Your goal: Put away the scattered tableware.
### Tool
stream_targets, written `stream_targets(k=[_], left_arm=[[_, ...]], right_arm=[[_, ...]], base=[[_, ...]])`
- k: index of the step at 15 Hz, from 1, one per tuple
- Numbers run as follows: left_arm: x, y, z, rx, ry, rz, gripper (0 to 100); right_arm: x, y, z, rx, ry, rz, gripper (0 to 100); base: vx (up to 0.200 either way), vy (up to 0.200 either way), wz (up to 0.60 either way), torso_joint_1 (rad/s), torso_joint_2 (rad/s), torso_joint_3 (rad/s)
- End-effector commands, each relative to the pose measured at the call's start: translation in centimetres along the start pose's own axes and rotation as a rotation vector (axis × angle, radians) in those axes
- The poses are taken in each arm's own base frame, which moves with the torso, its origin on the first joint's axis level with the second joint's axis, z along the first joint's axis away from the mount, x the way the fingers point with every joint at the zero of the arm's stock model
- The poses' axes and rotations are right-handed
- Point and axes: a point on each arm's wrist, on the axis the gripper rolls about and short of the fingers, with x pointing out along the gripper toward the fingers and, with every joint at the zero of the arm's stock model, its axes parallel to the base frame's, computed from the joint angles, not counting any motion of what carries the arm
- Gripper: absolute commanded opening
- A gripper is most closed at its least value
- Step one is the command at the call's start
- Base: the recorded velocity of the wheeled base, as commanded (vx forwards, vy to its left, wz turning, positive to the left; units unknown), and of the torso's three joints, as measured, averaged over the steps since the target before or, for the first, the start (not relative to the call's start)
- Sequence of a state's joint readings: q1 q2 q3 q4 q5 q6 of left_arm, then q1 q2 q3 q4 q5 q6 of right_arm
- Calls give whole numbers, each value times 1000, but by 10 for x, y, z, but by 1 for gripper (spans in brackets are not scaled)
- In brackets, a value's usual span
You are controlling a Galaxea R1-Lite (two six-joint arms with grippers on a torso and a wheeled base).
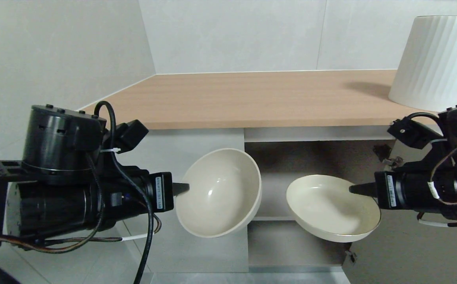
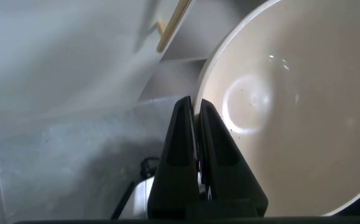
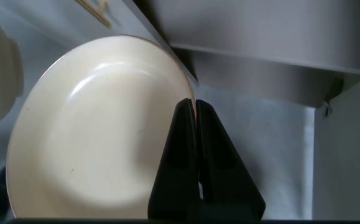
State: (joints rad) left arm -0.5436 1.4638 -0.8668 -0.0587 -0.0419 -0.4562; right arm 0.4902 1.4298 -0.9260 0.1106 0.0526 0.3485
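A deep cream bowl [image 1: 220, 193] [image 2: 291, 106] hangs in the air, tilted on its side, its rim clamped between the closed fingers of the left gripper [image 1: 181, 188] [image 2: 196, 118]. Just beside it, apart, a shallower cream bowl [image 1: 331, 209] [image 3: 99, 124] is held tilted, with the right gripper [image 1: 356, 189] [image 3: 195, 118] pinched tight on its rim. Both sit before an open cabinet [image 1: 315, 157] under the wooden worktop [image 1: 252, 98], which carries a white ribbed shade [image 1: 437, 59] at its right end.
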Motion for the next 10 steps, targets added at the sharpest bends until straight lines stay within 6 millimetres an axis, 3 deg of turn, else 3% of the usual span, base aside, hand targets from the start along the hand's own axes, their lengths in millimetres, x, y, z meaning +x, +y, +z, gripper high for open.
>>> stream_targets(k=[1, 5, 9, 10], left_arm=[[16, 2, -6, 1, 51, 19, 0], [21, 1, -9, 4, 72, 22, 0], [25, -4, -16, 19, 102, 11, 0], [26, -4, -17, 22, 107, 11, 0]], right_arm=[[38, -2, -9, -7, 101, -25, 0], [136, -21, -33, 18, 210, -107, 0], [207, -56, -52, 81, 109, -248, 0], [230, -73, -60, 94, 54, -302, 0]], base=[[0, 0, 0, 0, 0, 0], [0, 0, 0, 0, 0, 0], [0, 0, 0, 0, 0, 0], [0, 0, 0, 0, 0, 0]])
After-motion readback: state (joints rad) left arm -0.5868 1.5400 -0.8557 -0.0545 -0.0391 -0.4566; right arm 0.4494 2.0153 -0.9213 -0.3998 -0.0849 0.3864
